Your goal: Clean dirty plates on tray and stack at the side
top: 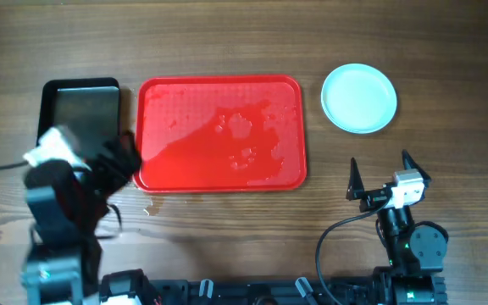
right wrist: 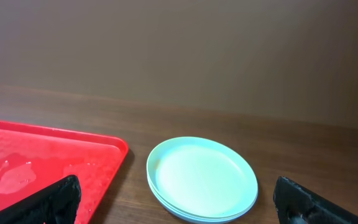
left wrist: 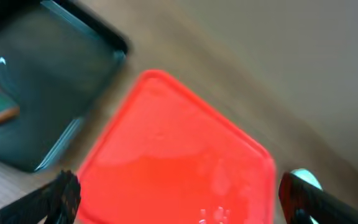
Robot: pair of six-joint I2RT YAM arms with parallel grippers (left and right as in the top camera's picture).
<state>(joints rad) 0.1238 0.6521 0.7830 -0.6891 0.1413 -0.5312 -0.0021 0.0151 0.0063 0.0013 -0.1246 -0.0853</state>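
Your left claw (left wrist: 179, 193) is wide open and empty, over the black pan (top: 79, 106) edge. Tray (top: 176, 110) is bare, only wet patches. Plates (top: 359, 97) are stacked on the tabletop (top: 447, 51) right of the tray. Right claw (top: 379, 161) is open and empty. Likely done: park clear, don't nudge the stack.

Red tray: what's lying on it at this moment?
Only wet patches; no plate lies on the tray. The plates sit stacked on the table to its right. The left arm covers a bit of the tray's left edge.
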